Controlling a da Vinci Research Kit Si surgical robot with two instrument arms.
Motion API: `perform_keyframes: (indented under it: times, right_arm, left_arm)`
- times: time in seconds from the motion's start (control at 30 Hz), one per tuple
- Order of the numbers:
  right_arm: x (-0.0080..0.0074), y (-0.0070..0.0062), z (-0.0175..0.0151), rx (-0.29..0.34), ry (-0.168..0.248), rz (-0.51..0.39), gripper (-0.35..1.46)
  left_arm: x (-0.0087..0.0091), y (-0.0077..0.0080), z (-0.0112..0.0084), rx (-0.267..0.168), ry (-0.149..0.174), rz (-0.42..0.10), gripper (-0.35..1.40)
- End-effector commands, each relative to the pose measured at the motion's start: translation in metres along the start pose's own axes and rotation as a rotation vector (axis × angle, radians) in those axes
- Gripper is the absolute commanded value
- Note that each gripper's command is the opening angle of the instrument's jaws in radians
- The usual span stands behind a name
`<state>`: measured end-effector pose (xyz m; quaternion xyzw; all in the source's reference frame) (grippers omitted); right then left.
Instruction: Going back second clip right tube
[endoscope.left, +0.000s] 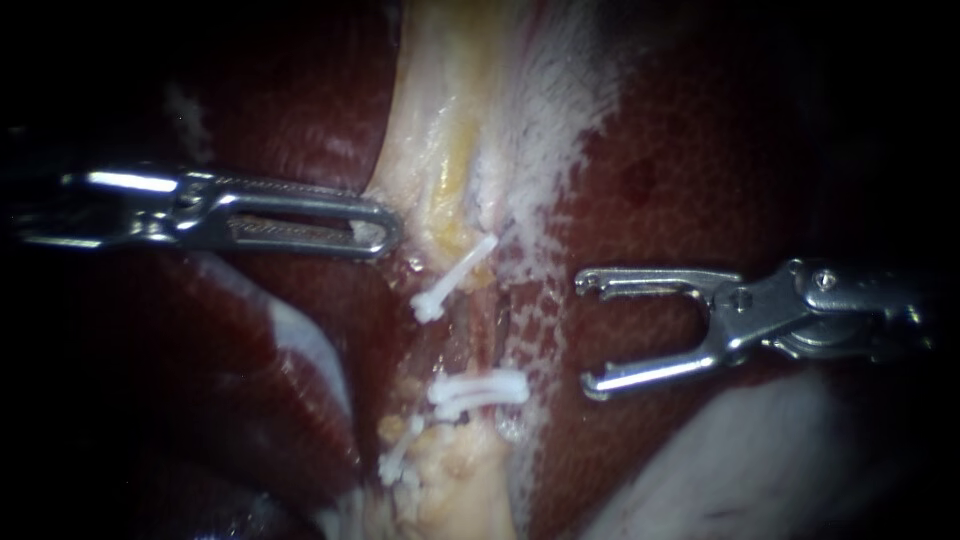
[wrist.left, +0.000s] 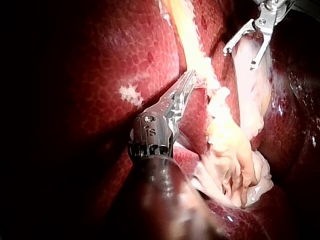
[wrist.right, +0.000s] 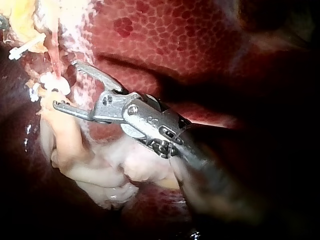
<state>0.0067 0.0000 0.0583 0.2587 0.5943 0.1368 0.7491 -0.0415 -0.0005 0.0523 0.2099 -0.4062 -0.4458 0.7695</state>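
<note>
The dark red liver (endoscope.left: 720, 180) fills everything behind, wet and finely speckled. The light is strong on its middle, and toward its edges all sinks into black shadow.

Shiny metal left instrument (endoscope.left: 385, 232), shiny metal right instrument (endoscope.left: 588, 335), wet glossy liver (endoscope.left: 700, 180), matt white plastic clips (endoscope.left: 480, 390)

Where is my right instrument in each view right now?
Endoscope view: the right instrument comes in from the right, jaws open, beside the white clips but apart from them.
Left wrist view: it lies beyond the left instrument, across the yellow strip.
Right wrist view: its open jaws are near the clips.
Shared landmark: the yellow strip.
</note>
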Motion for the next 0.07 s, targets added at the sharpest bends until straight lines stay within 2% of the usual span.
perform_keyframes:
  times: [0.03, 0.07]
  right_arm:
    - [0.0000, 0.0000, 0.0000, 0.000, 0.000, 0.000, 0.60]
    - [0.0000, 0.0000, 0.0000, 0.000, 0.000, 0.000, 0.60]
  left_arm:
    - [0.0000, 0.0000, 0.0000, -0.001, 0.000, 0.000, -0.35]
    - [0.0000, 0.0000, 0.0000, 0.000, 0.000, 0.000, -0.35]
